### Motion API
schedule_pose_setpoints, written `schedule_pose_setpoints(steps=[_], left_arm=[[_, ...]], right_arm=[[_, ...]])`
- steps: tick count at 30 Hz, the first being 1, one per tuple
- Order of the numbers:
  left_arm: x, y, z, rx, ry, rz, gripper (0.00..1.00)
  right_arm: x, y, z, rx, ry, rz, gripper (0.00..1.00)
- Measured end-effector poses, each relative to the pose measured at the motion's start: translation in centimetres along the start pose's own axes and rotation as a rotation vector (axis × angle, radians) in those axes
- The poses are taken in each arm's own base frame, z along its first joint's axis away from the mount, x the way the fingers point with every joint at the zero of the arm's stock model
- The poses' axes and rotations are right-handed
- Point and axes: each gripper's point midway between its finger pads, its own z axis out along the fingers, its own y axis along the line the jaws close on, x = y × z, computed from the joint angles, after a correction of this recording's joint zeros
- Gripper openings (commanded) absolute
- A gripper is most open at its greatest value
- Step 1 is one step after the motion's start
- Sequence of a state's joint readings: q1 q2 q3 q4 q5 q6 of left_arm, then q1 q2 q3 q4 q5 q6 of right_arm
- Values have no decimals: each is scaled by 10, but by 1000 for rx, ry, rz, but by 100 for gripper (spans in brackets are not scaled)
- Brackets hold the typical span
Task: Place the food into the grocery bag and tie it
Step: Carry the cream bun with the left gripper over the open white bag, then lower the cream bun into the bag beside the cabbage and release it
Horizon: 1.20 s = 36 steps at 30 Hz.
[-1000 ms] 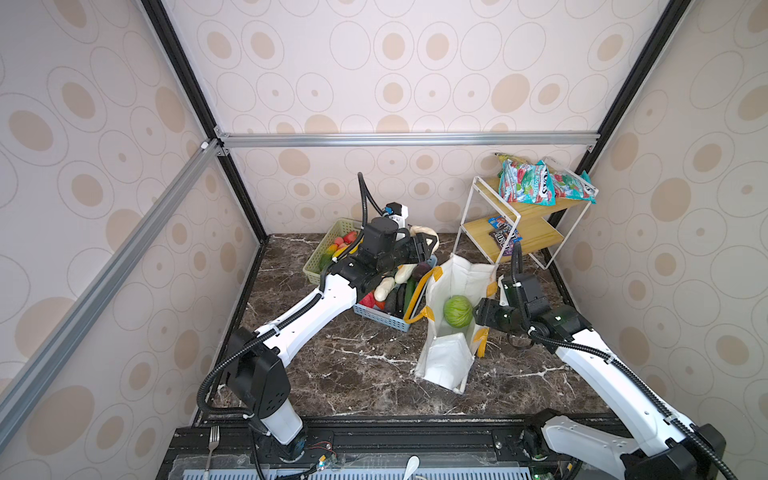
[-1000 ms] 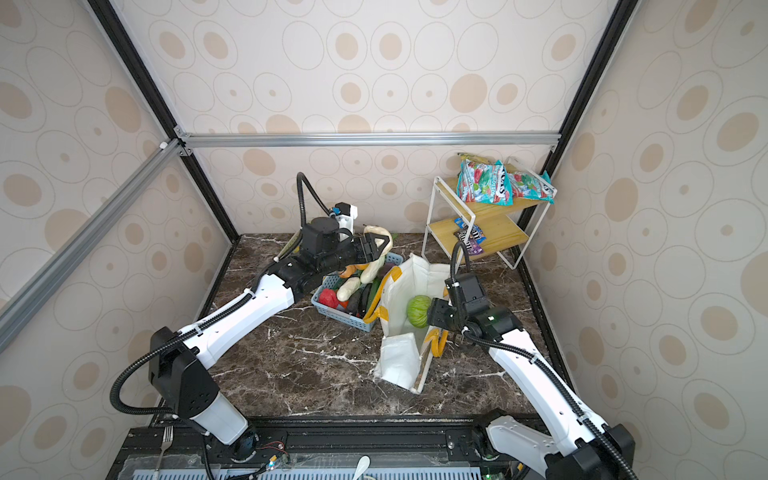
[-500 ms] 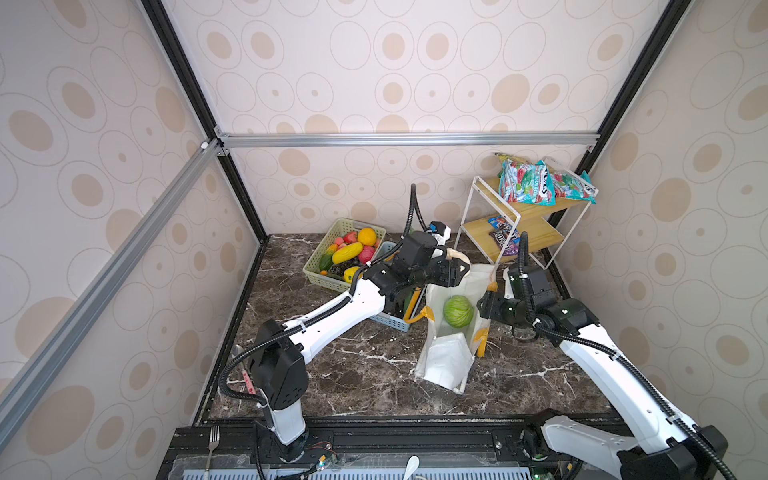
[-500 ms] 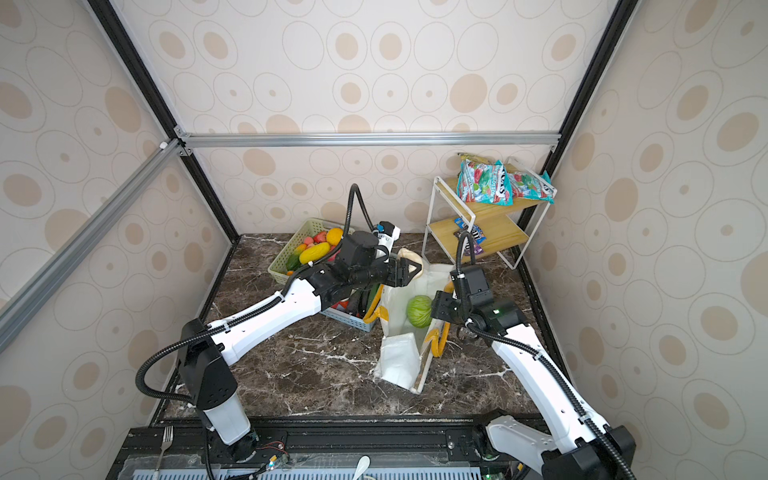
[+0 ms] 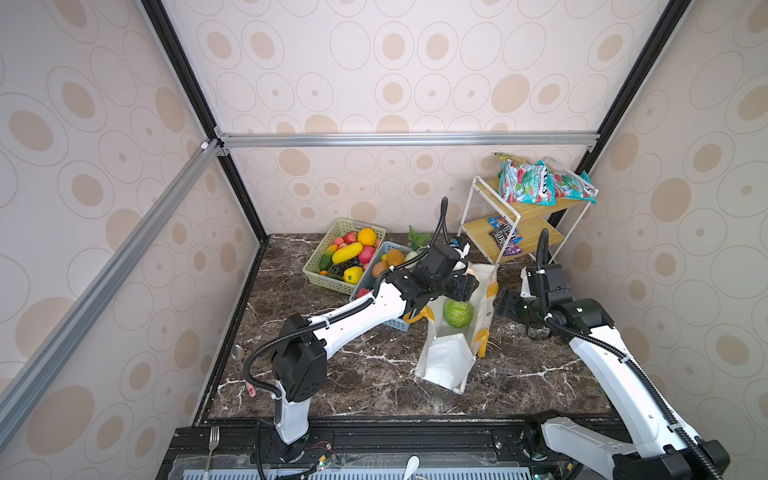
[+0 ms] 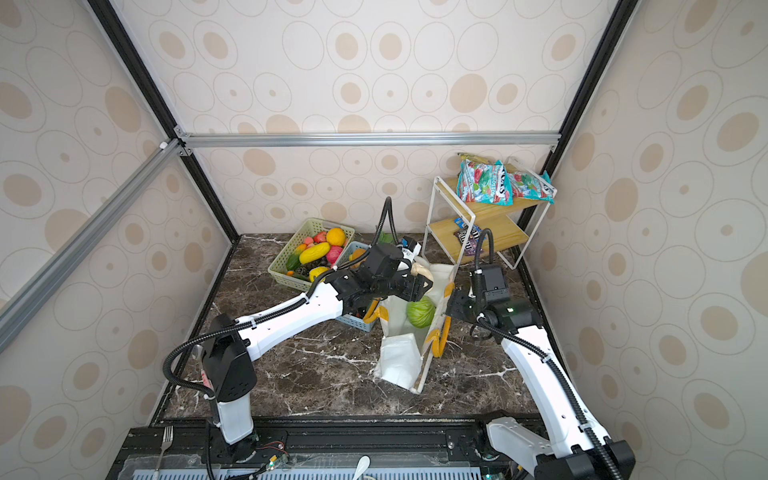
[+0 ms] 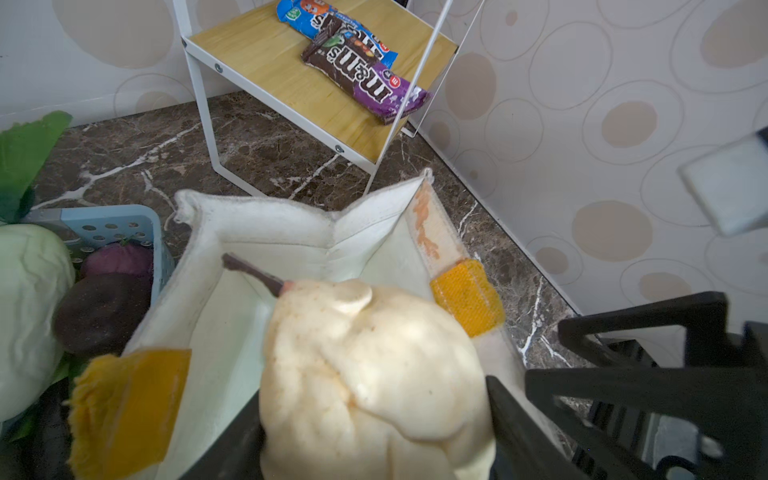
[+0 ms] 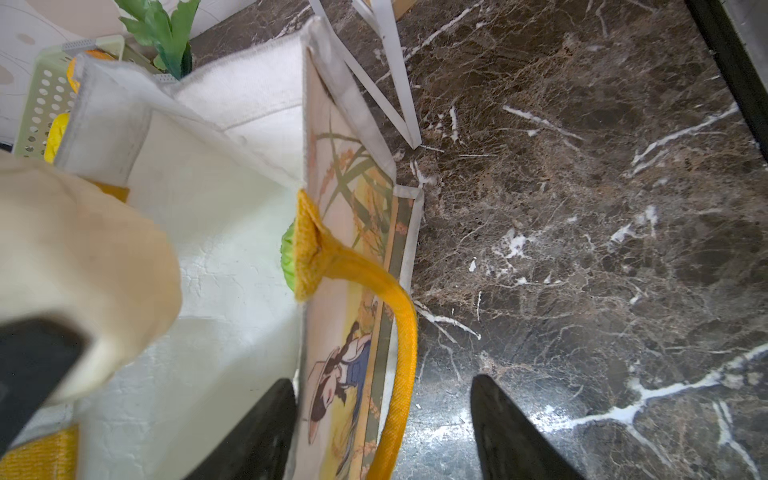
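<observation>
The grocery bag (image 5: 446, 361) (image 6: 399, 361) is a white tote standing open mid-table, with a green cabbage (image 5: 458, 313) (image 6: 420, 311) inside. My left gripper (image 5: 465, 286) (image 7: 374, 428) hovers over the bag's rim (image 7: 266, 220), shut on a pale cream knobbly fruit (image 7: 365, 365) (image 6: 422, 272) with a brown stem. My right gripper (image 5: 505, 303) (image 8: 380, 384) is open at the bag's right wall (image 8: 232, 216). One finger is inside the bag and the other outside, with the yellow handle (image 8: 399, 316) between them. More food fills the two baskets.
A pale green basket (image 5: 320, 266) and a light blue basket (image 5: 384, 249) sit left of the bag at the back. A white wire rack (image 5: 490, 216) with snack packets (image 5: 525, 187) and candy bags stands at the back right, close behind the bag.
My left arm swung right from the blue basket to above the bag's mouth, carrying the pale fruit. My right gripper shifted slightly to the right, away from the bag.
</observation>
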<state>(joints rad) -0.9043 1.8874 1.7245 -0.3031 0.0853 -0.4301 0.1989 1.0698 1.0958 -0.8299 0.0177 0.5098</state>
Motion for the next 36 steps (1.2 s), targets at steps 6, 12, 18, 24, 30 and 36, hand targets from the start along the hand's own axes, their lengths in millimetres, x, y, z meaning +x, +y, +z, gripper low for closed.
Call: schedule_pose_setpoints(steps=[6, 12, 18, 24, 30, 36], left_arm=[[13, 2, 15, -33, 35, 36, 58], [33, 6, 31, -62, 81, 58, 58], [44, 11, 43, -86, 105, 72, 58], [59, 19, 56, -118, 139, 100, 58], [76, 29, 68, -148, 178, 125, 59], [75, 29, 70, -151, 173, 137, 59]], right_arm=[[-3, -7, -3, 9, -7, 20, 70], [-3, -12, -7, 9, -15, 33, 70], [-2, -14, -9, 9, -15, 34, 70], [0, -15, -8, 8, -10, 33, 70], [4, -16, -5, 8, 4, 31, 70], [7, -16, -4, 3, 12, 32, 70]])
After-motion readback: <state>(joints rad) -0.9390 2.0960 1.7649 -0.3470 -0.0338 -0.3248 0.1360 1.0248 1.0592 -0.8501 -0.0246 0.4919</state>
